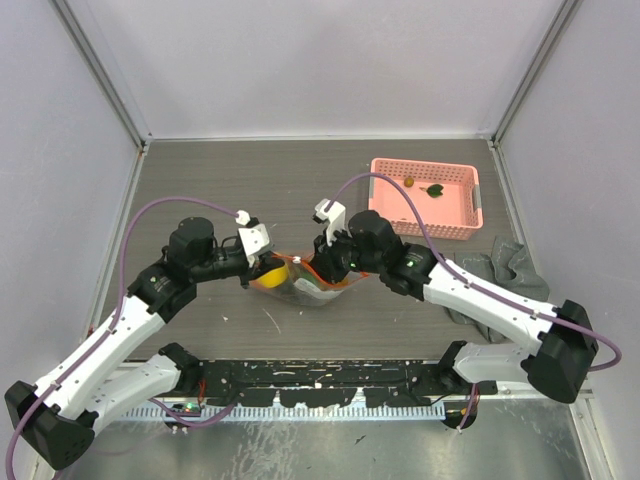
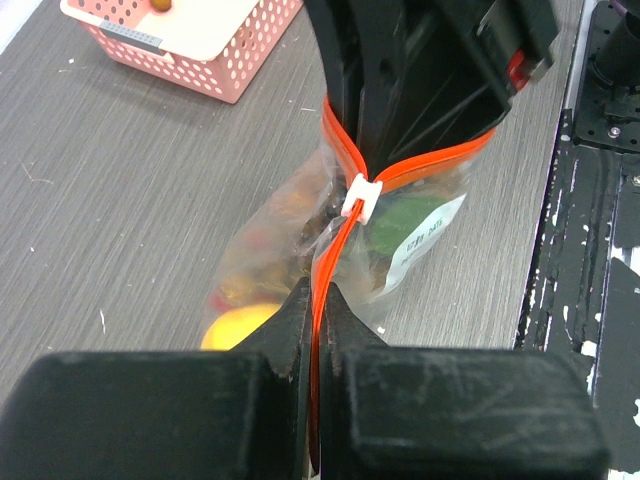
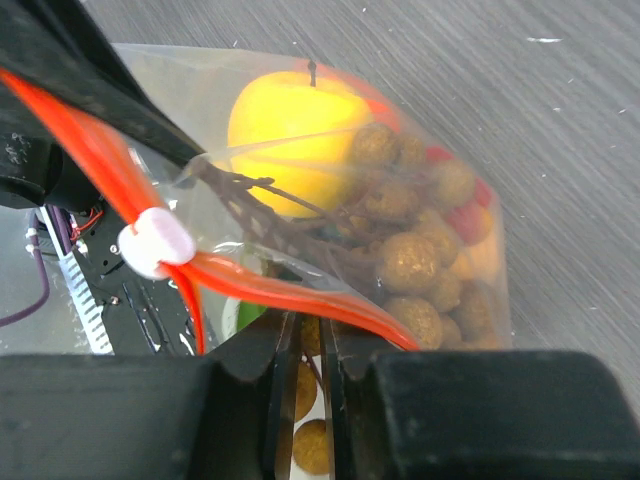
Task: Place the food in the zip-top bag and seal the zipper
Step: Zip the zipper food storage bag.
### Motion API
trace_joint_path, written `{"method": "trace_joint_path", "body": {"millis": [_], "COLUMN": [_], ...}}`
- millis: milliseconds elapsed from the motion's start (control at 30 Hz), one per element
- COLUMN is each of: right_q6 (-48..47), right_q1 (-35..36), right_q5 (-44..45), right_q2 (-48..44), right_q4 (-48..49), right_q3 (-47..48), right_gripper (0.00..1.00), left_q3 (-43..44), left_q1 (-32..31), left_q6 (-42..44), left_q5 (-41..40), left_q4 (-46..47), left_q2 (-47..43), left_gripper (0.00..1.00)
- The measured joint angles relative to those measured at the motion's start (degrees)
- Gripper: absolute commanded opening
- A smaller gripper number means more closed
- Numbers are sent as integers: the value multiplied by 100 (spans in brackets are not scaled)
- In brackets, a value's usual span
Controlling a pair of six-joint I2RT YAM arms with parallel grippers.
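The clear zip-top bag (image 1: 318, 291) lies mid-table between both grippers. Inside it are the yellow fruit (image 3: 285, 125), the bunch of small brown balls (image 3: 410, 262) and orange fruit (image 3: 472, 222). My left gripper (image 2: 318, 302) is shut on the red-orange zipper (image 2: 335, 245), just short of its white slider (image 2: 360, 197). My right gripper (image 3: 305, 335) is slightly open around the bag's top edge by the zipper (image 3: 290, 297), beyond the slider (image 3: 155, 245). In the top view the left gripper (image 1: 266, 262) and right gripper (image 1: 322, 264) face each other over the bag.
A pink lattice basket (image 1: 470, 200) stands at the back right, holding a small orange piece and a green leaf; it also shows in the left wrist view (image 2: 215, 70). A grey cloth (image 1: 505, 262) lies right of the right arm. Walls close in the sides and back.
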Motion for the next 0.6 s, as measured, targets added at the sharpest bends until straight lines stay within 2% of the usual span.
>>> {"method": "trace_joint_path", "body": {"millis": [167,600], "right_q6": [-308,-1853], "right_q1": [2,2], "right_q5": [190,83], "right_q2": [-378,-612], "right_q4": [-435,-1895], "right_q3": [214,1272], "right_gripper": [24,46], "left_q3": [11,83], "left_q1": [-4,-4], "left_q6": [0,0], "left_q5": [-20,-103], "left_q4": [-20,-101], "left_q2": [0,2], "left_gripper": [0,0]}}
